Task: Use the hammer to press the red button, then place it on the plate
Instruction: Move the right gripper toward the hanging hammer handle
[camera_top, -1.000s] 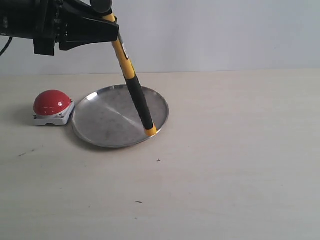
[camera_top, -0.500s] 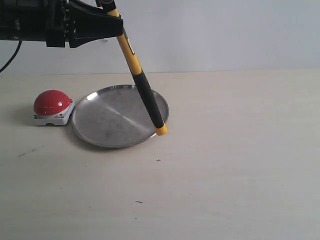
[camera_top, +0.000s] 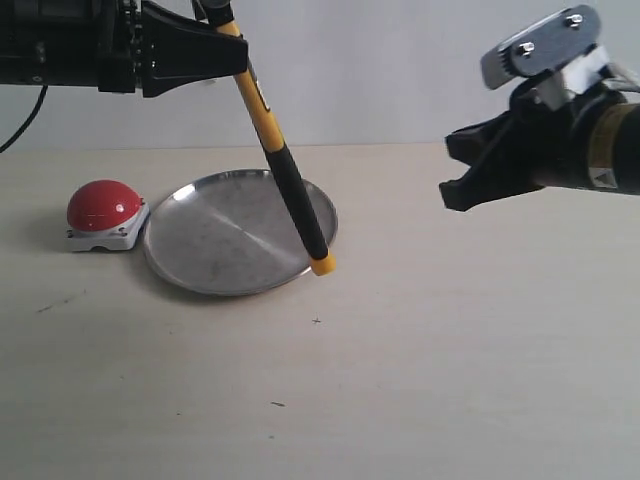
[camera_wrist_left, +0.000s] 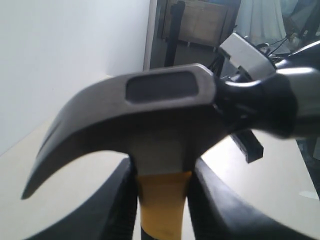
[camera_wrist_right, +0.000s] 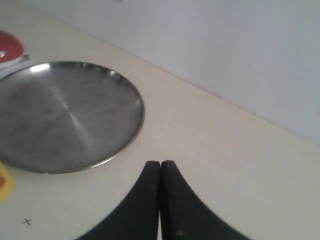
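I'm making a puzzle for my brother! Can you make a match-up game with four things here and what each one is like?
Things: 1 hammer; 2 red button; 3 plate; 4 right gripper.
Descriptions: A shut, holding nothing; B on the table beside the plate; C held up, tilted; D round, silver, flat on the table.
Pairs: 1-C, 2-B, 3-D, 4-A.

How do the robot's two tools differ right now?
The left tool grips the hammer just below its head; the right tool is shut on nothing. The left tool hangs near the plate; the right tool hovers farther off, pointed toward it. Both are dark and off the table.
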